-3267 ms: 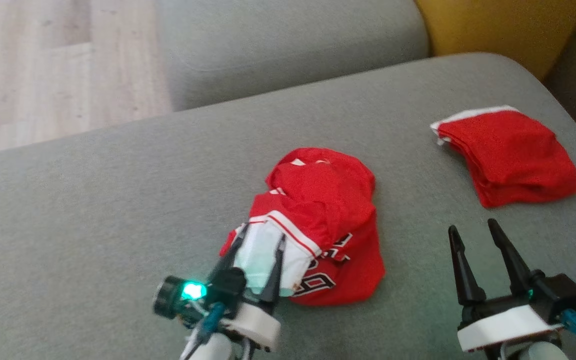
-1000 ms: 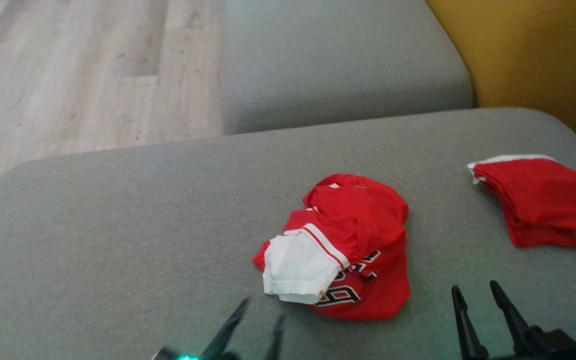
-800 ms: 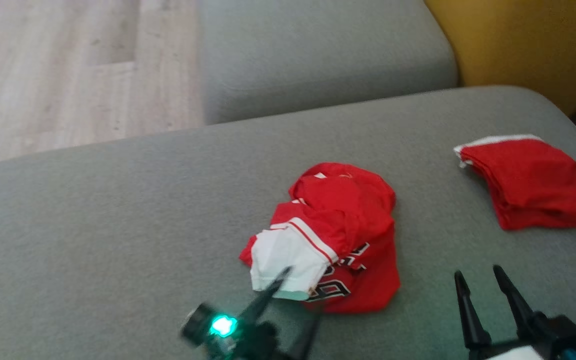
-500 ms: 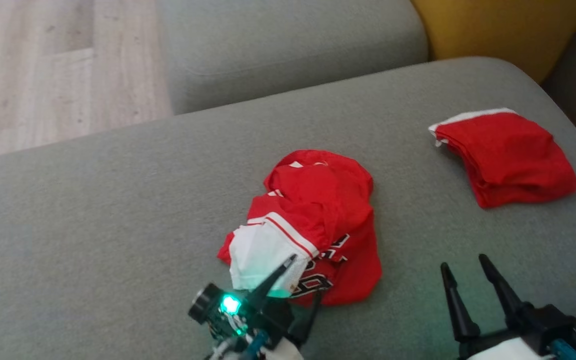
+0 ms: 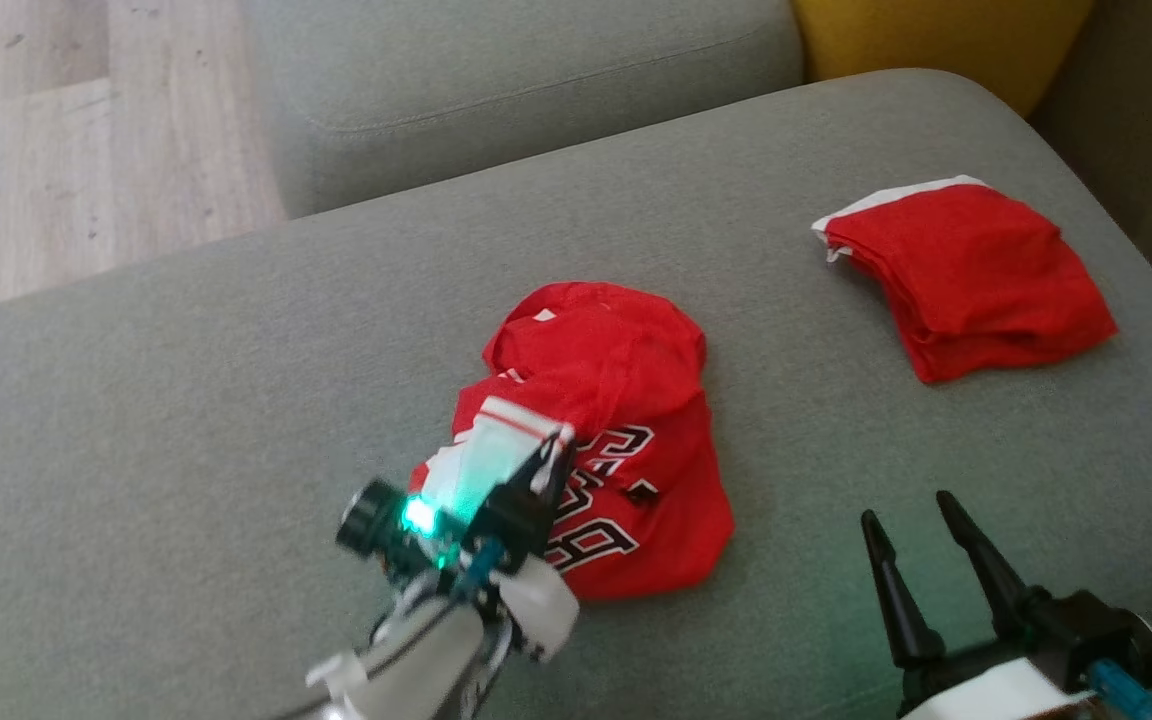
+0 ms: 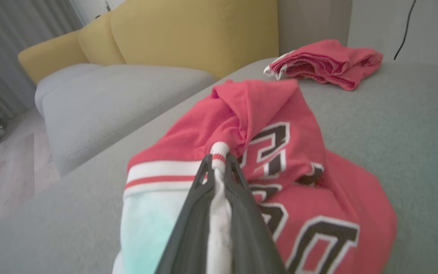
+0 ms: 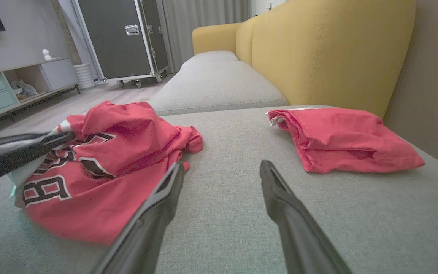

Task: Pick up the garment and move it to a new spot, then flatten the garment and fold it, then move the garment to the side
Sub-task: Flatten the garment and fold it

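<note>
Grey sofa cushion (image 5: 186,400) carries the work, with yellow backrest (image 5: 936,30) far right and wood floor (image 5: 36,130) far left.

- Change noted: half a second back the left fingers (image 6: 196,201) stood apart over the white panel of the crumpled red garment (image 5: 626,400). Now they are clenched on its white ribbed hem, a fold of cloth pinched between them.
- The white panel, which lay spread at the near-left edge, is now bunched up at the fingertips. More of the black-and-white lettering faces us.
- Garment sits mid-cushion, mostly resting on it. We cannot tell how far the gripped edge is lifted.
- Right fingers (image 5: 891,590) are spread wide and empty, near right, well apart from the garment.
- Folded red garment (image 5: 966,275) lies far right, untouched.
- Our view has swung between frames, so shifts of the whole scene are the camera's.

We judge the grasp is made and the pick-up step begins. Lifting and carrying to a new spot remain, and flattening and folding are not yet started. A one-point grip may let the cloth trail.
</note>
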{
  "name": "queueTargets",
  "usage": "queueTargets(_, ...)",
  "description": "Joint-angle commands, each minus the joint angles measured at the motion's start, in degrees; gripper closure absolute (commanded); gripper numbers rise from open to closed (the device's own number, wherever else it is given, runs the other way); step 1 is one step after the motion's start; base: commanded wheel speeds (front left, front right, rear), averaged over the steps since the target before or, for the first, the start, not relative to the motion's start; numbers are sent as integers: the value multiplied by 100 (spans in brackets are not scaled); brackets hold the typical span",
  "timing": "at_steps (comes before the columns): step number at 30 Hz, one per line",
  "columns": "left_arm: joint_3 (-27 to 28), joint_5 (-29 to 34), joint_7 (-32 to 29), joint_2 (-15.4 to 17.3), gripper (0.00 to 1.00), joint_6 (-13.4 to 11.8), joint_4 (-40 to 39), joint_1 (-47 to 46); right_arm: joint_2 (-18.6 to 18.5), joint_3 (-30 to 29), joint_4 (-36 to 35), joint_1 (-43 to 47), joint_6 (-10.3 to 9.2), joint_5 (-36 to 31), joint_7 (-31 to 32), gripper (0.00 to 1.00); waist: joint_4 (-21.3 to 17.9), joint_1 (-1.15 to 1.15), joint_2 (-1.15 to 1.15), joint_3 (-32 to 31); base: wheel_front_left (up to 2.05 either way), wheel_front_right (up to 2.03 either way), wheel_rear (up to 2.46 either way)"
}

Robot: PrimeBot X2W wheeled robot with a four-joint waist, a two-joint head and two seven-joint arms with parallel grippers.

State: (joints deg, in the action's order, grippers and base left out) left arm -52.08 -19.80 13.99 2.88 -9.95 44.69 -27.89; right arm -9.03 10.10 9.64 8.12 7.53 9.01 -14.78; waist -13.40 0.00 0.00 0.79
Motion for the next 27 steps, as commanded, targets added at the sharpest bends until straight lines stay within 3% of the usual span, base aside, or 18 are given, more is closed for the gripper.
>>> queueTargets(1, 112, -26, 83, 0, 100, 86, -83, -547, -57, 122, -161, -297, -4, 27, -22, 0, -76, 0, 0, -20, 0, 0, 0)
queueTargets(8, 342, 86, 98, 5, 100, 714, -282, -2060, 179, -30, -130, -440, -4, -6, -22, 0, -394, 0, 0, -20, 0, 0, 0)
queueTargets(11, 655, 160, 99, 75, 100, 1001, -571, -2850, 197, 35, -105, -474, -4, -32, -22, 0, -495, 0, 0, -23, 0, 0, 0)
queueTargets(17, 1378, 408, 100, 307, 100, 1324, -1418, -3868, 72, 236, -96, -433, -4, -95, -22, 0, -440, 0, 0, -41, 0, 0, 0)
queueTargets(22, 1630, 431, 100, 579, 100, 1464, -1738, -3447, -15, 283, -120, -353, -4, -63, -22, 0, -220, 0, 0, -114, 0, 0, 0)
queueTargets(27, 1439, 517, 100, 1007, 100, 1417, -1708, -1739, -109, 309, -173, -220, -4, -19, -22, 0, 200, 0, 0, -144, 0, 0, 0)
